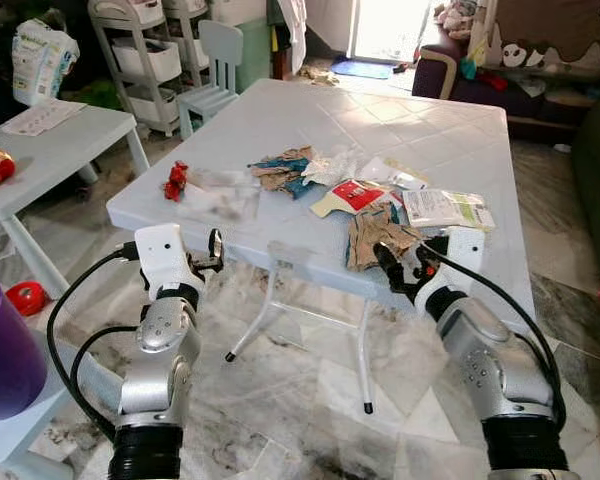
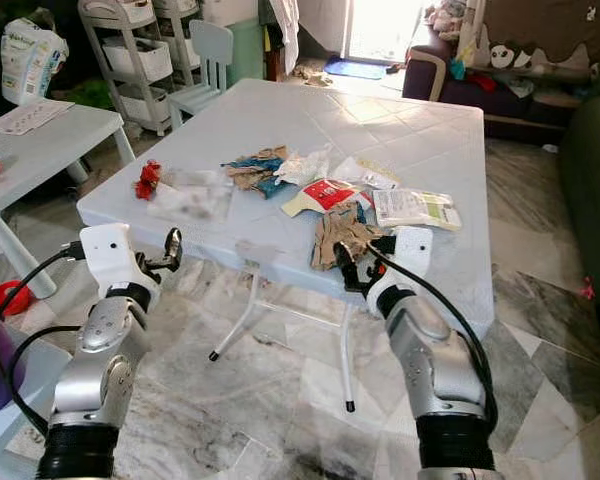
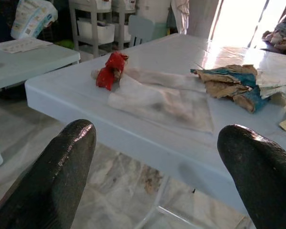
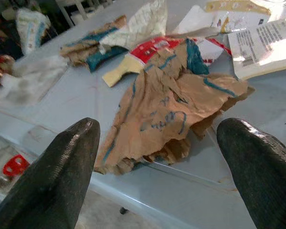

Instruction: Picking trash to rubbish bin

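Right pincer [image 1: 401,266] hovers spread wide at the tabletop [image 1: 400,140] edge, crumpled brown paper [image 4: 176,112] lying just ahead between its fingers, while left pincer [image 3: 152,167], also spread apart, waits short of the near corner, a clear plastic bag [image 3: 164,98] and red wrapper [image 3: 110,70] just beyond.

Trash [image 1: 378,238] lies on the table [image 1: 420,140], claws before its near edge.
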Available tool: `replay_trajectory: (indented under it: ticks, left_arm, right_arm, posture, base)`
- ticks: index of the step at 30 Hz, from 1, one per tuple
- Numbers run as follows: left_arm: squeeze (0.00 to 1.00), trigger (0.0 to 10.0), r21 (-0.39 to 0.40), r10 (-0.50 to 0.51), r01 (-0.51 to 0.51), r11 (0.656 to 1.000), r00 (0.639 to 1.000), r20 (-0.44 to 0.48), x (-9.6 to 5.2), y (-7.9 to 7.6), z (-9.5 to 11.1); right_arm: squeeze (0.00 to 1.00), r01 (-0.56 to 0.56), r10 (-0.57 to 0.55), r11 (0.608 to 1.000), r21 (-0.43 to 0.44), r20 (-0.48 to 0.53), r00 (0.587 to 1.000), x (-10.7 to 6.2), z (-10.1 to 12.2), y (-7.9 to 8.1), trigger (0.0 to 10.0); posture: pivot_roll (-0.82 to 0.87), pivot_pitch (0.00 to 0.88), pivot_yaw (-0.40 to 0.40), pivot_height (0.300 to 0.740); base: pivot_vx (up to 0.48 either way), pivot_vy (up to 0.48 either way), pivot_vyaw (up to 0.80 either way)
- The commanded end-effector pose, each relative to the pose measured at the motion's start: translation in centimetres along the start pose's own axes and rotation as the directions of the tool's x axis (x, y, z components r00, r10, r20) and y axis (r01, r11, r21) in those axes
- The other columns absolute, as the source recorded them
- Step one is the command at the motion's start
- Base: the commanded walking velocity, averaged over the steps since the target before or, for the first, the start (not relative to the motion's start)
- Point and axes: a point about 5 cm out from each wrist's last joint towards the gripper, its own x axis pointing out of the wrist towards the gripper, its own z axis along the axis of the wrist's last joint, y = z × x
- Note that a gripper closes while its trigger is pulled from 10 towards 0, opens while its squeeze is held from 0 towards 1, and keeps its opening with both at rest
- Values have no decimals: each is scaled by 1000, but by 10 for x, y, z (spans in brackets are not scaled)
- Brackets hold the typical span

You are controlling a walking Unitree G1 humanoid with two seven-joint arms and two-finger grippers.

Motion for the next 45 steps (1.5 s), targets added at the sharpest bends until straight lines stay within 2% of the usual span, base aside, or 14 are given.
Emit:
replay_trajectory:
  ticks: [1,3,5,11,14,18,23,29,31,33,34,38,45]
  left_arm:
    - [0,10000,16,-1,1,1000,1000,9,-3,2,4]
    - [0,10000,17,-2,2,1000,1000,7,-4,2,3]
    - [0,10000,12,-61,61,998,998,-27,-14,0,-4]
    - [0,10000,13,-202,204,979,976,-85,-37,-9,-17]
    - [0,10000,18,-211,215,977,970,-123,-50,-6,-25]
    - [0,10000,15,-218,222,975,968,-128,-53,-6,-25]
    - [0,10000,35,-247,252,967,963,-109,-46,-11,-18]
    - [0,10000,45,-243,249,968,965,-103,-44,-7,-14]
    - [0,10000,49,-240,246,968,965,-104,-44,-6,-13]
    - [0,10000,51,-240,246,968,965,-103,-44,-6,-12]
    - [0,10000,53,-240,246,968,965,-102,-44,-7,-11]
    - [0,10000,60,-239,246,967,966,-102,-43,-6,-10]
    - [0,10000,68,-242,249,966,965,-99,-40,-6,-8]
  right_arm:
    - [0,31,-30,999,-32,10,999,4,2,-1,10000]
    - [0,41,-41,999,-29,13,999,6,2,-1,10000]
    - [0,74,-74,997,-18,17,997,12,-2,-1,10000]
    - [0,74,-74,997,-26,27,997,17,-8,3,10000]
    - [0,82,-82,996,-21,13,997,23,-14,4,10000]
    - [0,83,-83,996,-16,8,997,28,-15,6,10000]
    - [0,90,-90,996,6,3,996,36,-16,9,10000]
    - [0,112,-112,993,23,5,994,43,-18,12,10000]
    - [0,126,-124,989,72,-23,992,46,-25,13,10000]
    - [0,128,-126,988,86,-35,991,48,-27,15,10000]
    - [0,124,-120,987,98,-47,992,50,-30,19,0]
    - [0,122,-117,984,130,-48,992,54,-31,23,0]
    - [0,138,-133,978,159,-45,990,55,-31,21,0]
  posture:
    - [32,0,-26,740]
    - [39,0,-26,740]
    - [52,0,-25,740]
    - [76,0,-22,740]
    - [85,5,-17,740]
    - [89,9,-13,740]
    - [97,8,-7,740]
    - [117,4,-3,740]
    - [139,0,0,740]
    - [141,0,-1,740]
    - [151,0,1,740]
    - [154,0,6,740]
    - [155,0,13,740]
  base:
    - [0,0,0]
    - [0,0,0]
    - [0,0,0]
    - [0,0,0]
    - [0,0,0]
    - [0,0,0]
    - [0,0,0]
    - [0,0,0]
    - [0,0,0]
    - [0,0,0]
    - [0,0,0]
    - [0,0,0]
    - [0,0,0]
